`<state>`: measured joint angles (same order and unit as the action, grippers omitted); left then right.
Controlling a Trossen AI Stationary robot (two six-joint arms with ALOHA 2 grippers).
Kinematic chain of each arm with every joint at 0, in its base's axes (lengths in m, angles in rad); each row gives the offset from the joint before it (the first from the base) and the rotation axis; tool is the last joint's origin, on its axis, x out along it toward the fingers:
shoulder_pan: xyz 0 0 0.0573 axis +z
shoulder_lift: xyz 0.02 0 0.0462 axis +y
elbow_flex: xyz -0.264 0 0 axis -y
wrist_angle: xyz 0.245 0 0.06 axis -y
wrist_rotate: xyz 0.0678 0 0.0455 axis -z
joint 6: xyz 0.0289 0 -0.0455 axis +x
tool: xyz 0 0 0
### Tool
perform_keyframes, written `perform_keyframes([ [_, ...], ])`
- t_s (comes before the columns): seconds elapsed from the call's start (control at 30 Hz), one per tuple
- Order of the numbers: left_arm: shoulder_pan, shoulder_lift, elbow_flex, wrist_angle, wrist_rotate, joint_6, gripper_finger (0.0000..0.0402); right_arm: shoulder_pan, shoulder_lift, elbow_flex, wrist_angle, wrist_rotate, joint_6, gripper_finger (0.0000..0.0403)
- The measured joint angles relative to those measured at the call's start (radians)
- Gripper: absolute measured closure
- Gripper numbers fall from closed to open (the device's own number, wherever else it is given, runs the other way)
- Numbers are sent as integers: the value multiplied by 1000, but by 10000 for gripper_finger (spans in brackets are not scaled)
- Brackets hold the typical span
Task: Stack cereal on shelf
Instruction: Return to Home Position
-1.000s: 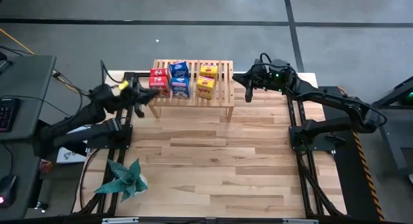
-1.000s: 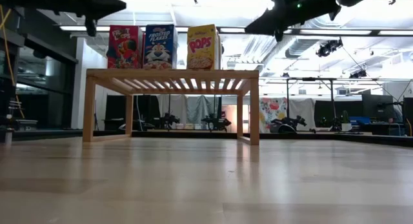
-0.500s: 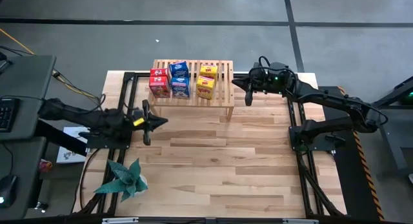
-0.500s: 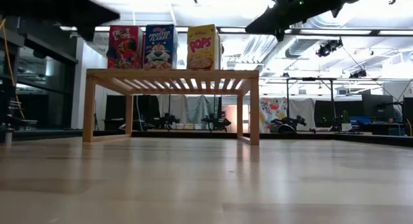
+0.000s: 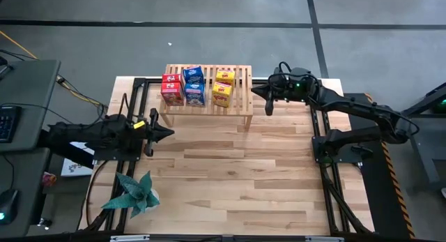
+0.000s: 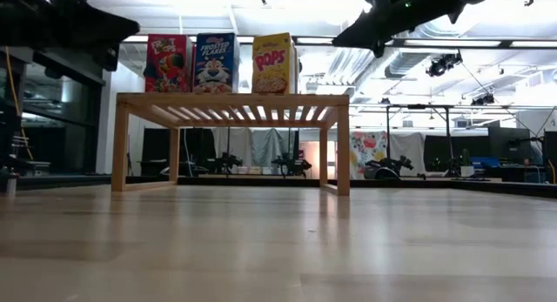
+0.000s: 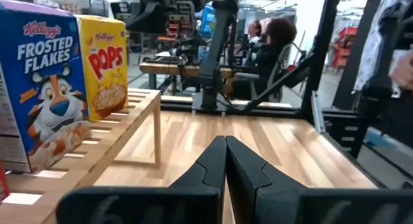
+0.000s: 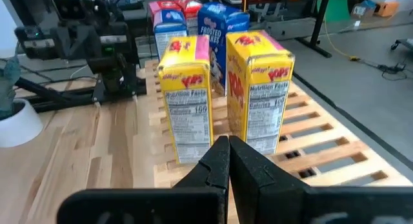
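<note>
While cereal (image 5: 195,87) stands on shelf (image 5: 240,97): left gripper (image 5: 166,132), front-left of shelf, pinched empty; right gripper (image 5: 255,91), near shelf's right end, likewise. Advise retracting away from cereal.

High: overhead, straight down; takes in the whole bench (image 5: 230,172), both arms and the floor around.
Low: at bench-top level, looking flat across at the shelf (image 6: 231,100) front-on, with the room behind.
Left wrist: past left gripper (image 7: 226,141), along the shelf's long side toward the right arm's side, near one shelf end.
Right wrist: past right gripper (image 8: 228,141), close over the opposite shelf end, facing the left arm.
All four share shelf and cereal (image 5: 195,88).
</note>
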<state>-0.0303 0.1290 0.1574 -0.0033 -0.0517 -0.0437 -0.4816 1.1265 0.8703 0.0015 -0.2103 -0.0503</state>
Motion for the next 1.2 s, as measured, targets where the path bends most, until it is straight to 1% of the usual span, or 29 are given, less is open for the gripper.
perform_keyframes([
  [0.07,-7,-14,-6,-1,-1,-6,401,0,-13,0,-22,-4,-1,403],
  [0.23,-28,-23,-145,178,-14,-26,401,0,-71,0,-73,-7,2,403],
  [0.3,-36,-21,-145,130,-41,-43,402,0,-101,0,-98,-8,20,403],
  [0.37,-41,-21,-146,126,-54,-28,401,0,-134,0,-144,-11,24,403],
  [0.57,-42,-34,-146,141,-38,32,401,0,-211,-2,-330,-90,17,403],
  [0.67,-42,-31,-146,128,-53,39,401,17,-248,-8,-385,-109,17,403],
  [0.73,-42,-31,-146,115,-72,45,401,41,-284,-56,-337,-121,30,403],
  [0.8,-42,-32,-146,107,-74,53,401,67,-326,-135,-261,-141,55,403],
  [0.87,-42,-31,-146,92,-66,55,401,95,-378,-246,-148,-142,96,403],
  [0.97,-42,-31,-146,88,-65,28,401,122,-446,-440,71,-141,162,403],
  [1.03,-42,-31,-146,81,-64,2,401,121,-474,-567,225,-140,197,403],
  [1.1,-42,-31,-146,82,-64,-5,401,99,-482,-664,381,-139,223,403],
  [1.13,-42,-31,-146,79,-64,-5,401,82,-479,-701,449,-140,241,403],
  [1.2,-42,-31,-146,77,-64,-5,401,48,-469,-756,525,-159,275,403],
])
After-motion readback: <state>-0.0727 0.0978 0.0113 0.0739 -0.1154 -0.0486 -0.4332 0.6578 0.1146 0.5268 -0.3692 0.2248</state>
